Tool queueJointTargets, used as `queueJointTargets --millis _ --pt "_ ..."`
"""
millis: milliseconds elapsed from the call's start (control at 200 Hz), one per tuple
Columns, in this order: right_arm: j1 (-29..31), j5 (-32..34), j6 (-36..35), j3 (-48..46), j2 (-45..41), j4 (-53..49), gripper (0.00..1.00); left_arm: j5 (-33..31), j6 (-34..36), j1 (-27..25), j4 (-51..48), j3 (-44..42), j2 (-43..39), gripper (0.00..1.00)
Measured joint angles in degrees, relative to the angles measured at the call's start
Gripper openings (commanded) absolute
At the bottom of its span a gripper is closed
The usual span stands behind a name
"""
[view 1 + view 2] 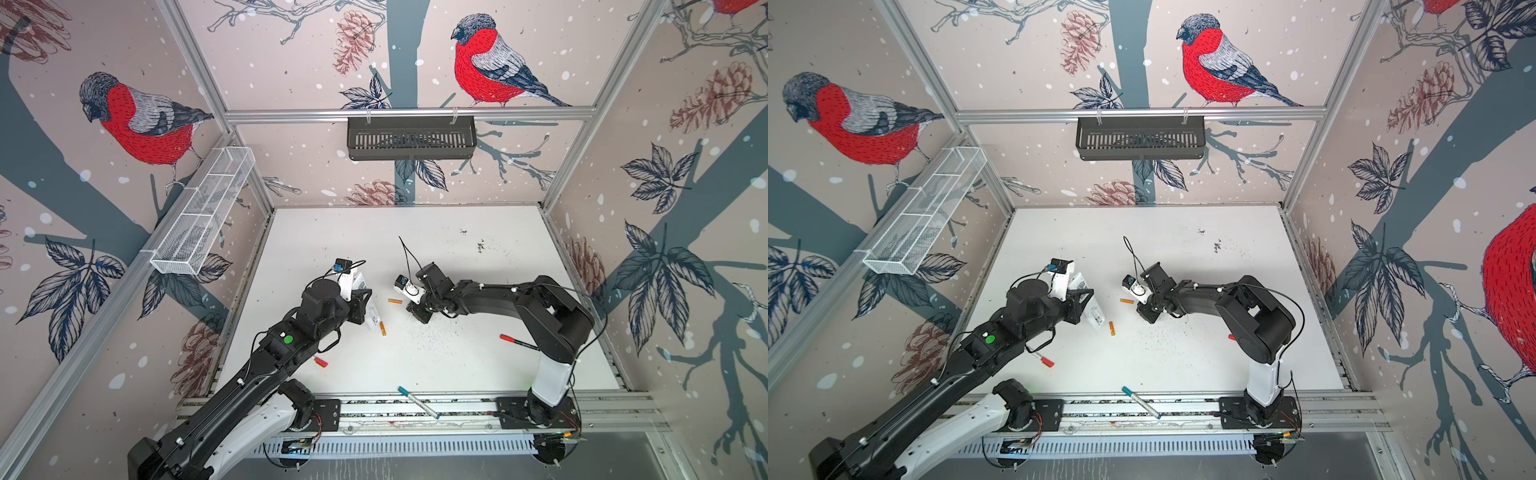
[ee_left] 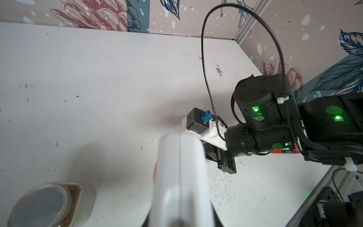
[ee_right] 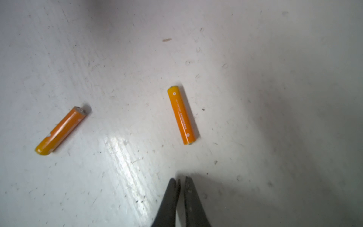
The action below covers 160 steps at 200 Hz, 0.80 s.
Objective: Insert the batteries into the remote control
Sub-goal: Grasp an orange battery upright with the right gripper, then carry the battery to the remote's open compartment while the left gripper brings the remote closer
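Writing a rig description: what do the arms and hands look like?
The left arm and right arm are black with white lower links and green dot stickers. Thin black cables loop from white wrist mounts. The right hand has slim dark tapered fingers.

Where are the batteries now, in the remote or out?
Out. One battery and the second battery lie loose on the table, neither inside the remote.

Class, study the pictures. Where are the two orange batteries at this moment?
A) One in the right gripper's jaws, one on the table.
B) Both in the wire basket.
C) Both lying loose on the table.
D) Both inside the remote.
C: one battery and the other battery lie apart on the white table, and the right gripper near them has its jaws almost closed on nothing.
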Motion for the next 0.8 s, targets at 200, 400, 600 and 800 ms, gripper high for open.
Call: queueJointTargets --millis 200,400,600,800 --pt "0.5 0.0 0.0 2.1 1.4 -0.9 0.36 1.4 -0.6 0.0 1.8 -0.2 0.8 0.00" --pt "1.0 0.1 -0.5 8.0 6.4 -0.6 0.35 1.3 -1.1 0.0 1.8 -0.5 -0.9 0.00" --pt "1.4 0.1 -1.3 10.5 8.7 0.2 0.19 -0.1 -1.2 0.0 1.8 -0.8 -2.1 0.00" --pt "1.9 0.1 0.4 5.6 5.7 2.6 0.15 -0.2 -1.2 0.0 1.9 -0.9 -0.6 0.00"
